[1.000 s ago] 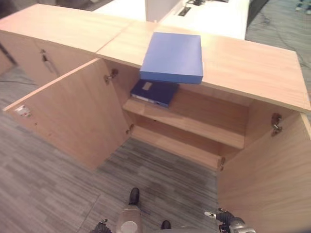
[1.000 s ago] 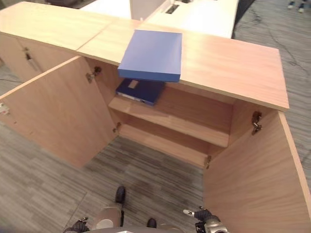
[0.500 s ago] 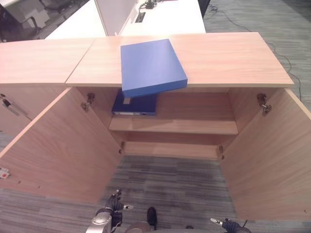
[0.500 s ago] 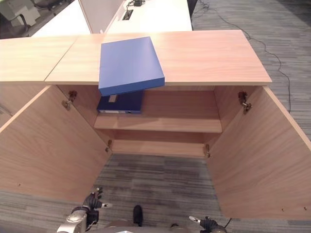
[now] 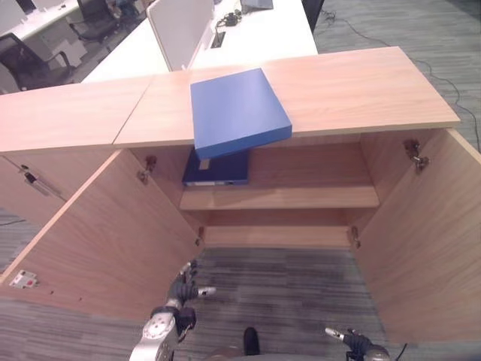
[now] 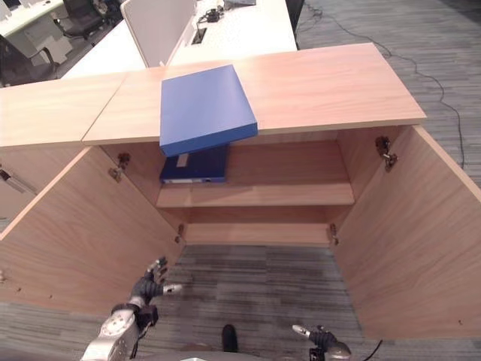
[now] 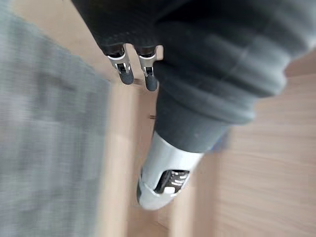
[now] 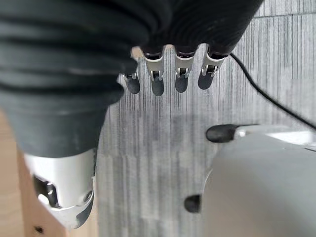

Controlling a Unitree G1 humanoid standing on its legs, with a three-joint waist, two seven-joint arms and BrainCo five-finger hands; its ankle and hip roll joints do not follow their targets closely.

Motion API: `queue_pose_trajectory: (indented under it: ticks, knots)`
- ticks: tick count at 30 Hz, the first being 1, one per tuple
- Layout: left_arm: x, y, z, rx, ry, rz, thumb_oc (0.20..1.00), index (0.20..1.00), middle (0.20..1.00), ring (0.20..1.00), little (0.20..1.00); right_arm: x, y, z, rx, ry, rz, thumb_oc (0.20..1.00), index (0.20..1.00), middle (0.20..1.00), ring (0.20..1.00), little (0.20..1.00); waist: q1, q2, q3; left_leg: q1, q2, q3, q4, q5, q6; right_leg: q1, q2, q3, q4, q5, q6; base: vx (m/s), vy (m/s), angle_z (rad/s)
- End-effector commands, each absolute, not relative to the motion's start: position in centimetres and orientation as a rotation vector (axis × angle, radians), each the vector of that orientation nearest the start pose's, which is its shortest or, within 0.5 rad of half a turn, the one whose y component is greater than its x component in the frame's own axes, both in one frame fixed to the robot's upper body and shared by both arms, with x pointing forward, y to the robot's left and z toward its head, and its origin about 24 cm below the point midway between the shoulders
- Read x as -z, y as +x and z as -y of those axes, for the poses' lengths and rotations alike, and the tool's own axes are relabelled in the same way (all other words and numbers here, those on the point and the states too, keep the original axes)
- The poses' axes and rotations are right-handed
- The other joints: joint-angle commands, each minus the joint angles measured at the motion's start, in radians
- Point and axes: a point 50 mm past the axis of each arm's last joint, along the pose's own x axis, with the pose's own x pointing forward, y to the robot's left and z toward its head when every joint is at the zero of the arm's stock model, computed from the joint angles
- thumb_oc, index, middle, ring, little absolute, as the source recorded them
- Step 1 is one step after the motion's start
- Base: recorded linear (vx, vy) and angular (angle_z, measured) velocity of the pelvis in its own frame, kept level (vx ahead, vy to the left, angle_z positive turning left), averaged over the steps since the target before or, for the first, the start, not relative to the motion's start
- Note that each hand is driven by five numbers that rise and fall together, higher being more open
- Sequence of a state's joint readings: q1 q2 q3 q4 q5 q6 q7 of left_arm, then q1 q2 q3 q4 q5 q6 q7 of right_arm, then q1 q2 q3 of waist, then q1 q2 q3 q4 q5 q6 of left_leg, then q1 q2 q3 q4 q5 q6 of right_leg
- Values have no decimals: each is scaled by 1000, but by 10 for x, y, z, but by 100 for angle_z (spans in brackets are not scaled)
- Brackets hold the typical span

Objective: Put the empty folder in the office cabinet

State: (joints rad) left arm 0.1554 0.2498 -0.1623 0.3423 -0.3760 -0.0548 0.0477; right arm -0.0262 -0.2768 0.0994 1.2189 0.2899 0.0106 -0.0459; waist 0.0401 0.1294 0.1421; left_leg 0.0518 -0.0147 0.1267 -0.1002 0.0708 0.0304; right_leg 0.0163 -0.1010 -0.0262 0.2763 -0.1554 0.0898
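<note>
In the left eye view, a blue folder (image 5: pixel 239 111) is lying flat on top of the wooden office cabinet (image 5: pixel 361 83), in the upper middle of the frame, with its near corner jutting out past the cabinet's front edge. Both cabinet doors are standing open, the left door (image 5: pixel 113 233) at the left of the frame and the right door (image 5: pixel 425 241) at the right. Under the overhanging folder, a darker blue binder (image 5: pixel 216 168) is lying on the upper shelf (image 5: pixel 301 198). The left hand (image 5: pixel 183 287) is hovering at the lower left over the grey carpet (image 5: pixel 285 286), fingers loosely spread and holding nothing; the right hand (image 5: pixel 347 340) is showing at the bottom right.

In the right eye view, the same layout is showing, folder at upper centre.

In the left wrist view, the left hand's fingers (image 7: pixel 124 73) are hanging relaxed, empty.

In the right wrist view, the right hand's fingers (image 8: pixel 180 74) are hanging straight and empty above the carpet.
</note>
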Motion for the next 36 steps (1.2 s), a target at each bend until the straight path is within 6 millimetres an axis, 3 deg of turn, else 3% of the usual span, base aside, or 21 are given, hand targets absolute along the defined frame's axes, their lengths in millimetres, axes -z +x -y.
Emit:
queue_pose_trajectory:
  ticks: [1,2,5,11,12,14,15,17,19,22,26,32,34,36]
  knots:
    - [21,206,-219,-205,-110,-245,1000,1000,1000,1000,1000,155,111,237,327,28,-1127,1000,1000,1000,1000,1000,28,-48,16,11,-78,-73,13,-100,8,-142,-134,-123,17,224,31,14,-92,-64]
    - [13,210,-220,-221,-114,-206,1000,1000,1000,1000,1000,154,117,235,329,47,-1104,1000,1000,1000,1000,1000,21,-54,23,9,-76,-79,13,-98,8,-165,-75,-126,-12,212,24,4,-134,-54]
    - [-1,216,-219,-234,-100,-138,1000,1000,1000,1000,1000,153,121,229,341,81,-1085,1000,1000,1000,1000,1000,5,-84,53,23,-86,-104,13,-91,9,-171,33,-97,-119,209,29,46,-137,7]
    - [-6,219,-219,-274,-111,-102,1000,1000,1000,1000,1000,157,111,228,360,84,-1115,1000,1000,1000,1000,1000,8,-116,42,46,-74,-116,16,-104,-10,-96,59,-88,-215,214,7,129,-148,33]
    - [-8,219,-216,-270,-133,-97,1000,1000,1000,1000,1000,159,105,229,377,80,-1133,1000,1000,1000,1000,1000,7,-137,44,21,-52,-109,117,-144,-25,-53,58,-109,-240,212,2,218,-304,27]
    - [-10,221,-213,-262,-145,-93,1000,1000,1000,1000,1000,158,104,232,398,76,-1132,1000,1000,1000,1000,1000,9,-158,56,-36,-33,-76,258,-170,-46,-17,47,-136,-254,205,-9,144,-285,51]
    - [-14,223,-211,-258,-156,-76,1000,1000,1000,1000,1000,156,107,235,414,74,-1124,1000,1000,1000,1000,1000,11,-172,76,-141,-10,-40,454,-142,-53,2,36,-161,-253,190,-29,53,-224,62]
    - [-18,224,-208,-258,-147,-57,1000,1000,1000,1000,1000,155,108,238,426,66,-1120,1000,1000,1000,1000,1000,11,-172,78,-210,32,0,524,-124,-48,16,34,-179,-249,162,-41,83,-105,47]
    - [-21,223,-210,-256,-126,-46,1000,1000,1000,1000,1000,156,104,239,423,71,-1135,1000,1000,1000,1000,1000,19,-176,61,-196,45,16,397,-125,-42,33,29,-181,-264,154,-32,172,13,19]
    - [-27,221,-211,-260,-160,-17,1000,1000,1000,1000,1000,156,102,240,406,67,-1137,1000,1000,1000,1000,1000,40,-178,49,-209,23,-24,276,-50,-60,54,38,-171,-283,152,-28,126,18,24]
    - [-45,217,-218,-297,-160,72,1000,1000,1000,1000,1000,161,87,236,414,84,-1179,1000,1000,1000,1000,1000,39,-170,6,-91,9,-49,98,-29,-61,80,58,-174,-321,157,-20,130,44,-6]
    - [-75,213,-234,-372,-18,207,1000,1000,1000,1000,1000,167,72,226,403,106,-1235,1000,1000,1000,1000,1000,45,-175,-7,-9,-1,-54,14,-31,-55,110,63,-171,-362,171,-7,81,45,1]
    - [-103,215,-242,-419,138,337,1000,1000,1000,1000,1000,168,71,222,404,121,-1237,1000,1000,1000,1000,1000,45,-180,-18,5,-2,-49,13,-49,-55,115,61,-167,-364,173,2,62,40,2]
    - [-111,217,-242,-423,185,379,1000,1000,1000,1000,1000,168,73,220,403,127,-1233,1000,1000,1000,1000,1000,44,-183,-21,8,-2,-48,13,-54,-55,116,59,-164,-364,173,4,36,21,-1]
